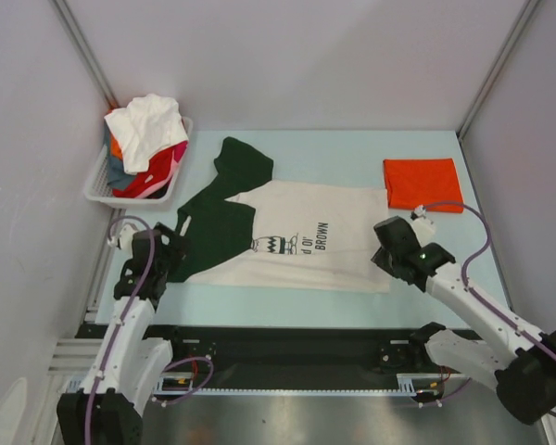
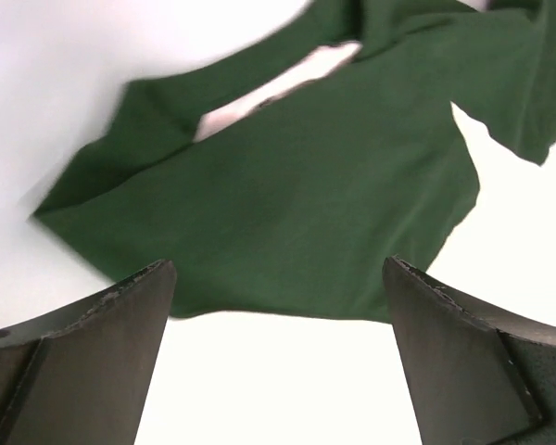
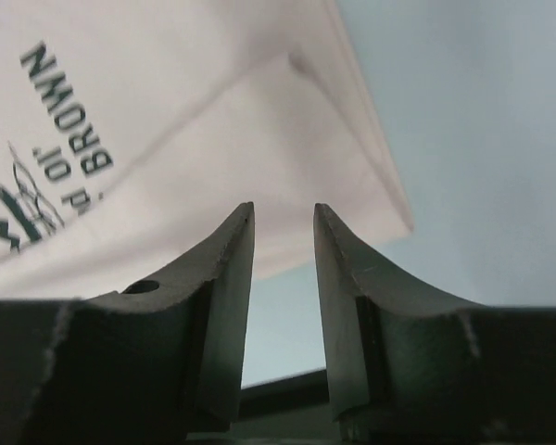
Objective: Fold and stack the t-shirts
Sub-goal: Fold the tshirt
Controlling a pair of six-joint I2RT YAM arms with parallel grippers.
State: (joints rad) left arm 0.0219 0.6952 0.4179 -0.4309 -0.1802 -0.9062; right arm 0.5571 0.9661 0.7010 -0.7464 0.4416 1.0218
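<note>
Top external view gives you the cream t-shirt (image 1: 306, 243) with its near side folded over part of the print. Its long axis runs from your left gripper (image 2: 278, 278) to your right gripper (image 3: 284, 218). The dark green shoulders lie just ahead of the wide, empty left jaws, and the hem corner just ahead of the narrowly parted, empty right jaws. A folded orange-red t-shirt (image 1: 423, 184) lies beyond the right gripper, with a strip of table (image 1: 352, 148) between them.

We are seeing the cream t-shirt (image 1: 301, 243), dark green at shoulders and sleeves, lying with its near side folded over part of the print, a green sleeve (image 2: 287, 204) just ahead of the left gripper (image 2: 278, 273) and a hem corner (image 3: 389, 213) just ahead of the right gripper (image 3: 284, 211). The orange-red t-shirt (image 1: 423, 184) is lying folded beyond the right gripper. A heap of t-shirts (image 1: 148, 139) is lying well beyond the left gripper.
</note>
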